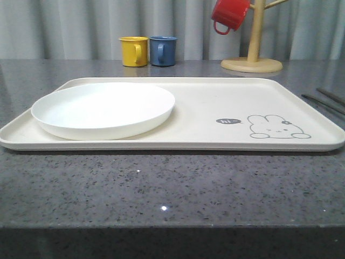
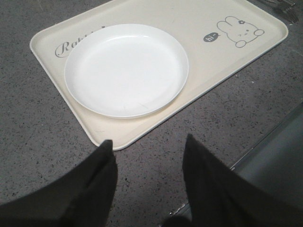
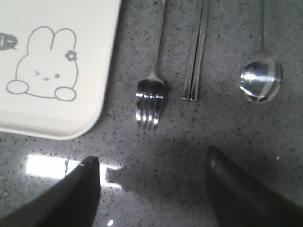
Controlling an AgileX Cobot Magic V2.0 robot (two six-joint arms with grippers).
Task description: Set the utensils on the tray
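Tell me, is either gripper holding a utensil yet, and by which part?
Nothing is held. The left gripper is open over bare counter beside the tray; the right gripper is open above the fork, which lies untouched on the counter.

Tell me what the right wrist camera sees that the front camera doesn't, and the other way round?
The right wrist view shows the fork, chopsticks and spoon up close, lying on the counter beside the tray, with the open right gripper above them. The front view shows the white plate, the yellow mug, blue mug and red mug on its wooden stand. Both show the tray with its bunny drawing.
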